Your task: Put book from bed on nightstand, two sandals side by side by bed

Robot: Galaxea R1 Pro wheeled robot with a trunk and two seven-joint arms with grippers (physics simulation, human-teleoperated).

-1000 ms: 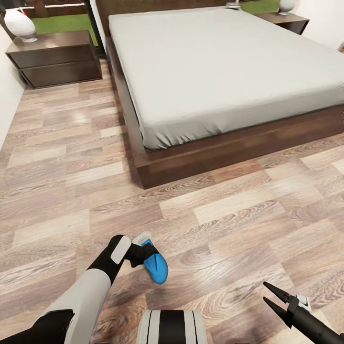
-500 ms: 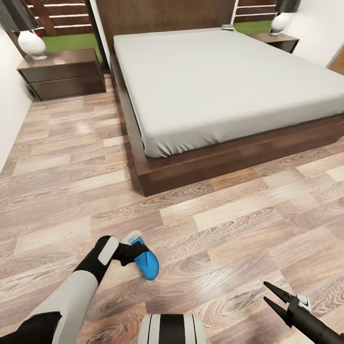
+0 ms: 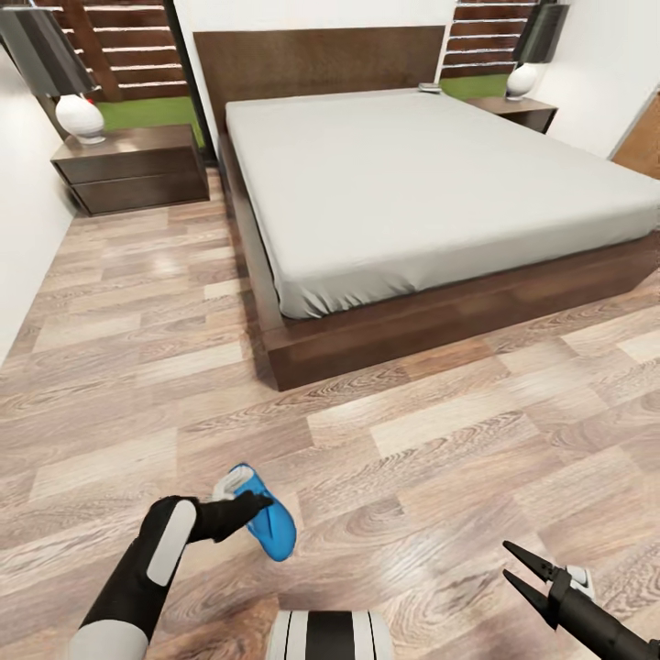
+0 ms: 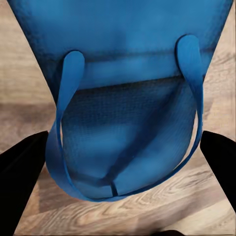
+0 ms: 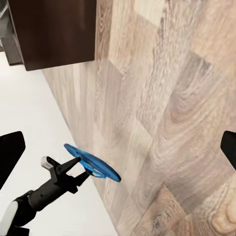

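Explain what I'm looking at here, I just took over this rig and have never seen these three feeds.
The big picture comes from the head camera of a wheeled two-armed robot, looking down over a light-brown wood-plank floor toward a low dark-wood bed with a bare grey mattress. A dark-brown wooden nightstand stands on each side of the headboard, each with a white lamp on it.

The black-and-white arm at lower left ends in the left gripper, which holds a bright blue flip-flop sandal above the floor. The left wrist camera looks along those fingers, so the sandal's sole and toe strap loom close.

The black pincer at lower right is the right gripper, open and holding nothing. Its wrist camera looks across the floor and catches the left gripper with the sandal edge-on.
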